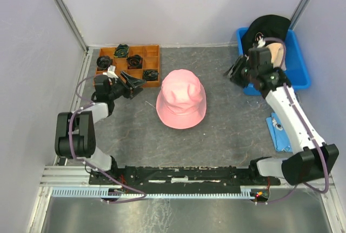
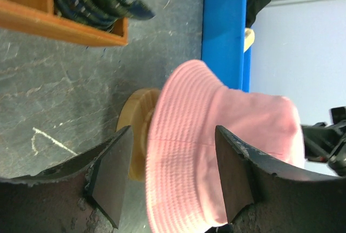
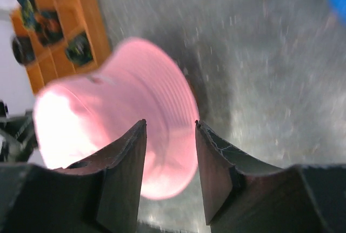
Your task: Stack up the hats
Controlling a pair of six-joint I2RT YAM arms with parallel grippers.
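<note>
A pink bucket hat point(image 1: 181, 99) sits on a round wooden stand point(image 2: 135, 130) in the middle of the table. It also shows in the left wrist view point(image 2: 227, 135) and the right wrist view point(image 3: 119, 108). A black hat point(image 1: 265, 30) lies in the blue bin point(image 1: 300, 71) at the back right, with a bit of beige hat point(image 1: 277, 54) beside it, partly hidden by my right arm. My left gripper point(image 1: 135, 84) point(image 2: 173, 135) is open and empty, left of the pink hat. My right gripper point(image 1: 233, 73) point(image 3: 170, 122) is open and empty, right of the hat, by the bin.
An orange wooden tray point(image 1: 152, 54) with dark coiled bundles point(image 1: 134, 60) stands at the back left, just behind my left gripper. A blue cloth point(image 1: 278, 130) lies at the right under my right arm. Walls close off the table on three sides.
</note>
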